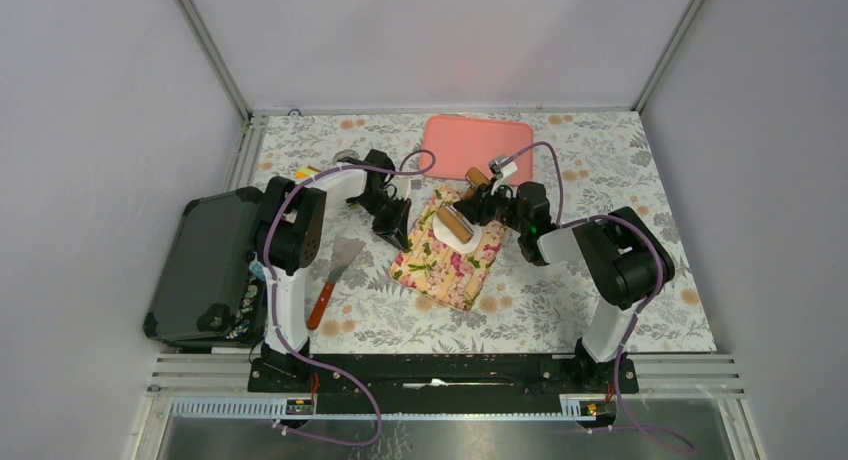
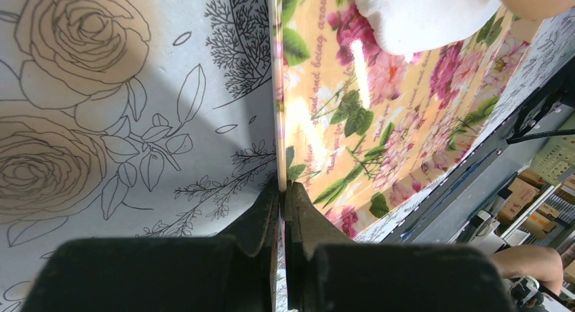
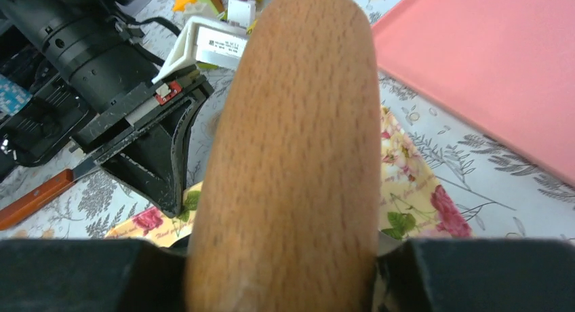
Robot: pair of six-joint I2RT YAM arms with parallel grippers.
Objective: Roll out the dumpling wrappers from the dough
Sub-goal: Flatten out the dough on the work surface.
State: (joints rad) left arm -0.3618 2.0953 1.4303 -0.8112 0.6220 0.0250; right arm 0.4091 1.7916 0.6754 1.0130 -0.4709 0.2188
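Bimanual rolling station, three views. Cursive script is printed among the roses of the floral mat (image 2: 380,122); in the left wrist view one line appears to read "and being around", and the rest is too blurred to read. A white label (image 3: 217,44) on the left arm's camera housing carries small print that cannot be read.

The dough (image 2: 420,13), a smooth white mass, lies on the mat under the wooden rolling pin (image 3: 291,156). The right gripper (image 3: 285,258) clamps the pin by the handle between its two rollers, one finger on each side, and the dough sits beyond those fingers, beneath one roller. The left gripper (image 2: 283,186) has its fingers closed together, tips meeting at the mat's left edge. Whether the edge is pinched between them cannot be told. The dough is well apart from these fingertips, across the mat.

A pink tray (image 1: 478,145) lies behind the mat, and a wooden-handled scraper (image 1: 335,275) lies to its left.
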